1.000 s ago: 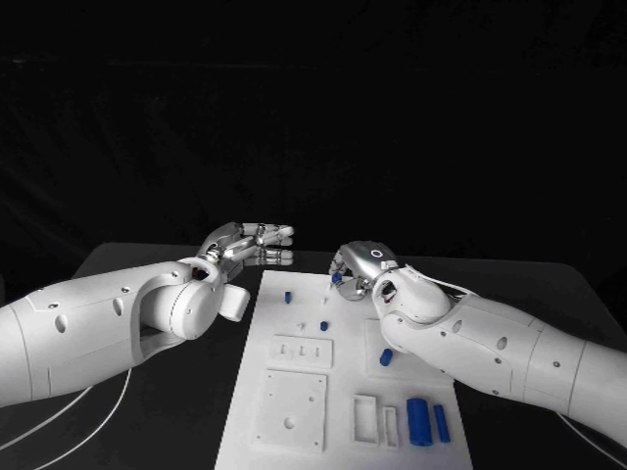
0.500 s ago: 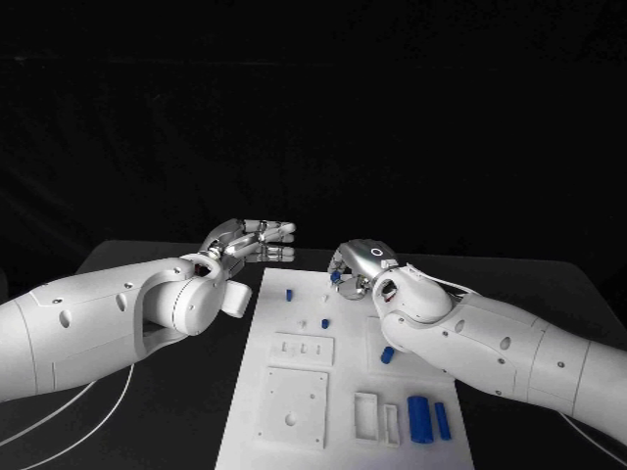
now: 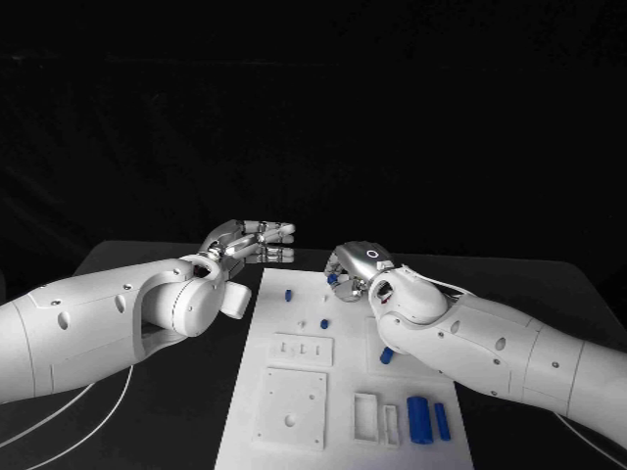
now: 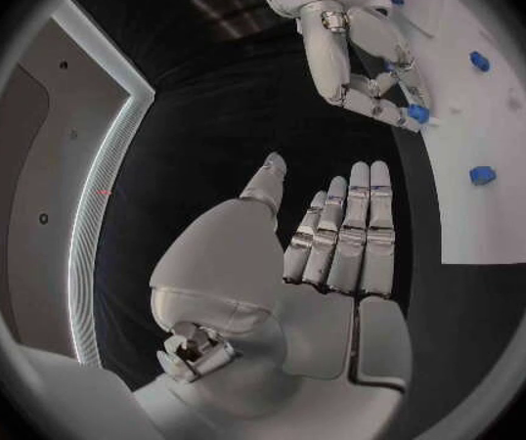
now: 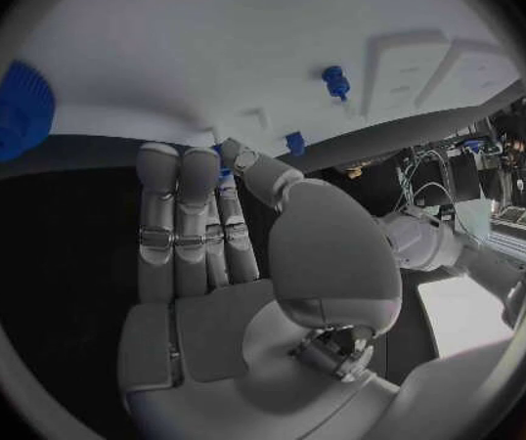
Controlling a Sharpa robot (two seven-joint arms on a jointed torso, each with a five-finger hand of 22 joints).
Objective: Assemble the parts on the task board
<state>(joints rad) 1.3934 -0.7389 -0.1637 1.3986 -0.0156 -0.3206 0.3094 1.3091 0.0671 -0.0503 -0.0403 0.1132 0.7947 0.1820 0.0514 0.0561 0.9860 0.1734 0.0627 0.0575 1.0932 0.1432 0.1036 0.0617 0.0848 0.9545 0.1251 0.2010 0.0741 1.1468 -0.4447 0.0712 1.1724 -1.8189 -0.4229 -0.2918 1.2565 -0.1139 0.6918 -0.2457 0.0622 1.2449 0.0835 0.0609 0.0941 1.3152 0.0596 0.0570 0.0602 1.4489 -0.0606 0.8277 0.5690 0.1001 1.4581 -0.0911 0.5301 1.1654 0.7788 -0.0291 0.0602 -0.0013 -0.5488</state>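
A: Where is the task board (image 3: 345, 377) found, and what is gripped?

B: It lies mid-table. At its 12 o'clock end, a small blue part (image 4: 417, 113) is pinched by the right hand (image 3: 354, 266).

A: And the left hand (image 3: 252, 243)?

B: It is held at the board's 11 o'clock, fingers extended, nothing grasped. Two blue cylinders (image 3: 428, 421) are seen at 5 o'clock.

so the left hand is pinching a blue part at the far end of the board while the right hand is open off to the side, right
It is the reverse: the right hand pinches the blue part over the task board, as the left wrist view shows. The left hand is the open one, beside the board.
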